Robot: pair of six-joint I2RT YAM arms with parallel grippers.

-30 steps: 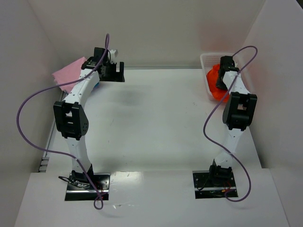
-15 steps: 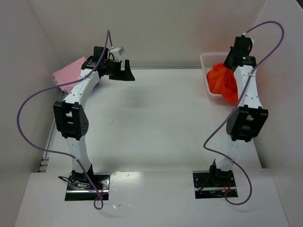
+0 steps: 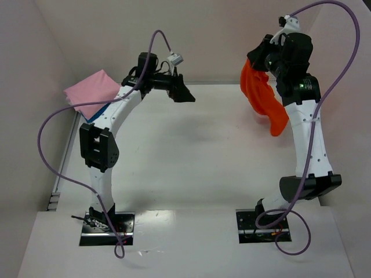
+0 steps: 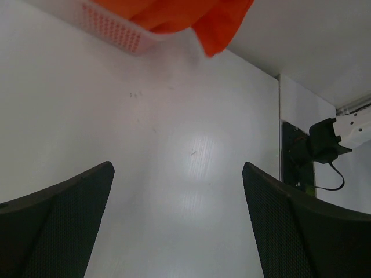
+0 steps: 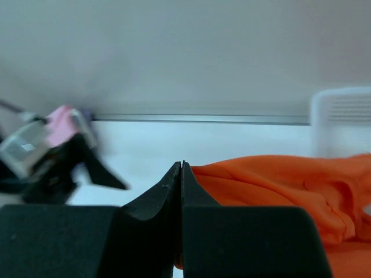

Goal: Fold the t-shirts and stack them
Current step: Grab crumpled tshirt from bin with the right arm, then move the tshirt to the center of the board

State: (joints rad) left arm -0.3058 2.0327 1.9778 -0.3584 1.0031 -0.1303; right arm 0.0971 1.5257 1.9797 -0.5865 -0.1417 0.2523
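My right gripper is shut on the bright orange t-shirt and holds it high over the far right of the table, the cloth hanging down. In the right wrist view the jaws are pressed together with orange cloth beside them. The orange shirt's lower tip shows in the left wrist view. The light pink t-shirt lies folded at the far left, on top of the blue t-shirt, of which only an edge shows. My left gripper is open and empty above the far middle of the table.
The white mesh basket shows in the left wrist view behind the hanging orange shirt and in the right wrist view; in the top view the shirt and arm hide it. White walls enclose the table on three sides.
My right gripper has lifted the orange t-shirt out of the basket and carried it up and to the left. My left gripper has swung right, away from the pink shirt.
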